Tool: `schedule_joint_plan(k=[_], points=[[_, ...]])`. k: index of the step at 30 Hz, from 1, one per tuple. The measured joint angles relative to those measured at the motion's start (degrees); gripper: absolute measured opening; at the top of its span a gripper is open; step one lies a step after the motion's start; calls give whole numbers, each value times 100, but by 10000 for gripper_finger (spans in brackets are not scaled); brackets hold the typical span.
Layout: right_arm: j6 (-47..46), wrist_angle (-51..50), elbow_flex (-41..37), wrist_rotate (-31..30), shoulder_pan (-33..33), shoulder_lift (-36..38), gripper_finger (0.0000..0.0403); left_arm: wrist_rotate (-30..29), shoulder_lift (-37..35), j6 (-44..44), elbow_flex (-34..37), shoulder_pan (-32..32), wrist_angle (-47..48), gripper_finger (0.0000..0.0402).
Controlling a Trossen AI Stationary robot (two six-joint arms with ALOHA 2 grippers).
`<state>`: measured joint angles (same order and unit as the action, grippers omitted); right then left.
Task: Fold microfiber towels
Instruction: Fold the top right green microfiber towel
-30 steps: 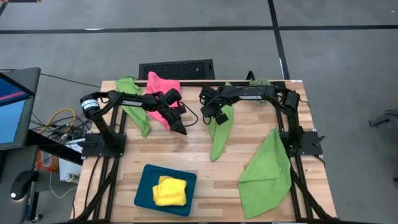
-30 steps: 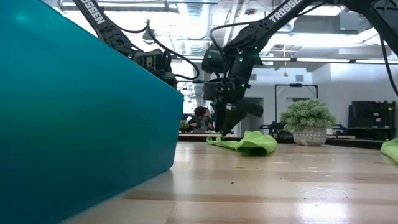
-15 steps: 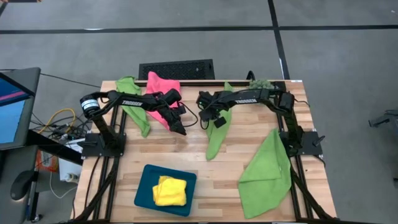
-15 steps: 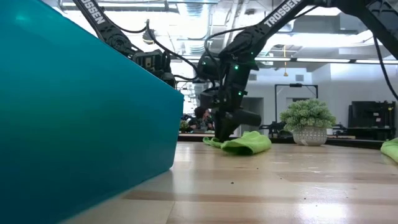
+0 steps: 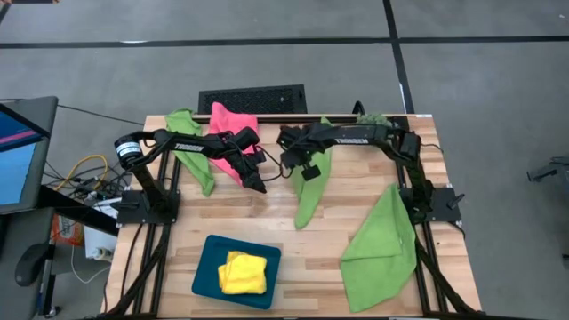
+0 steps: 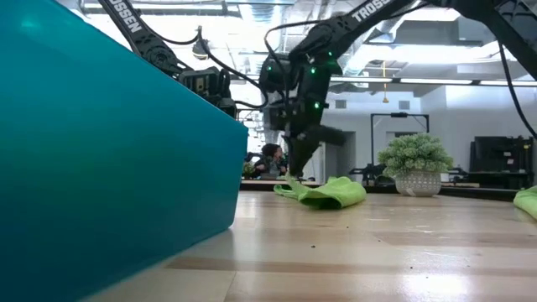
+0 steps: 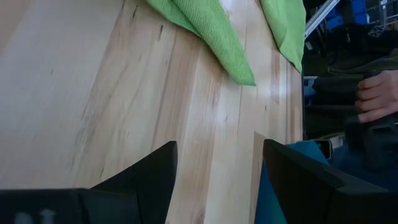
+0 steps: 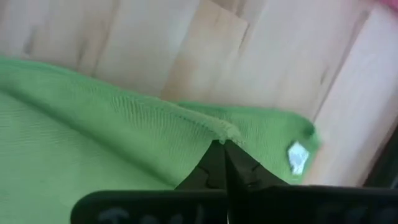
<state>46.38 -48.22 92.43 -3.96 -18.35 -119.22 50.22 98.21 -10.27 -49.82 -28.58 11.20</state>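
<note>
The right gripper [image 8: 222, 144] has pinched the green towel's [image 5: 308, 191] edge; next it probably lifts and spreads it flat

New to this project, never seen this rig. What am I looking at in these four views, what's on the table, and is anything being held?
It is a robot with two dark arms bolted to a wooden table. One picture looks straight down, one looks level across the tabletop, and two come from cameras on the arms' wrists.

On the table lie three green towels, a pink towel and a teal tray holding a folded yellow towel. A small plant stands at the far edge. A person's hand shows beyond the table.

The right end effector is shut, pinching the edge of the middle green towel; its wrist view shows the fingertips closed on the fabric. The left end effector is open and holds nothing, over bare wood by the pink towel.
</note>
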Motion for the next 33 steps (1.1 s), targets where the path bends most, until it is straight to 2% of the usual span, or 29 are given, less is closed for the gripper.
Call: schedule_joint_plan(k=[3,9,16,20,27,29,33], points=[[-453,-450,228,109,-80,183,3,-8,0,-7,0,0,-142,231],[-1510,-576,244,102,-259,911,2,-191,0,-402,0,0,-889,231],[-2870,-885,244,-30,-653,1515,1,-990,0,-1160,0,85,-2455,231],[-2996,-875,244,-146,-773,1608,1,-1408,0,-1377,0,232,-2817,231],[-2998,-861,235,-178,-864,1476,0,-1510,2,-1398,0,682,-2871,231],[-2963,-819,236,-173,-901,1493,0,-1796,2,-1359,0,856,-2832,231],[-2943,-734,244,-176,-916,1496,0,-2773,4,-1105,0,1207,-2558,231]])
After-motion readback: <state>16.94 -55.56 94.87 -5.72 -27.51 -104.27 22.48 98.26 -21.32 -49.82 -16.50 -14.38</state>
